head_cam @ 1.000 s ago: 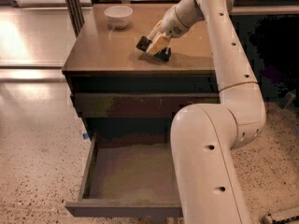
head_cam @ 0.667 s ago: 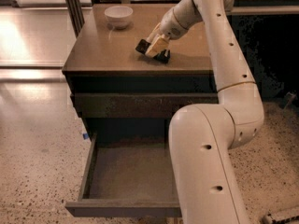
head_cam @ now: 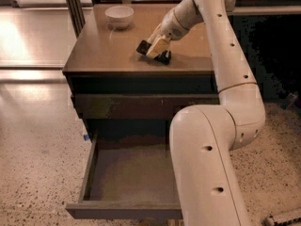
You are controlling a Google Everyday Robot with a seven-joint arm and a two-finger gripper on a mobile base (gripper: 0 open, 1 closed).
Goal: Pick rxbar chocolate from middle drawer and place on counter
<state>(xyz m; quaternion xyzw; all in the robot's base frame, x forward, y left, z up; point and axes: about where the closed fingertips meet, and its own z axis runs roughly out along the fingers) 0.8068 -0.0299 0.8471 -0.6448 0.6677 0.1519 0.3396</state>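
Camera view, one frame.

- The gripper (head_cam: 154, 51) is positioned low over the counter (head_cam: 101, 55), right of centre and toward the near half of the top. It is reached from the far right by the arm (head_cam: 225, 60).
- Grip state: opening. Tan and dark parts at the tip are merged.
- The rxbar chocolate (head_cam: 163, 57) is read as the small dark shape at the near-right edge of the gripper, touching the counter surface. It cannot be separated with certainty from the gripper's own dark parts, but it is being let go.
- The other end of the same dark bar is seen at the far-left side of the tip.
- The middle drawer (head_cam: 87, 171) is pulled out toward the near side, well below and apart from the gripper. Its greyish bottom panel is exposed, and its right part is hidden by the arm.
- A white bowl (head_cam: 119, 16) is noted at the far left of the counter, well apart from the gripper.
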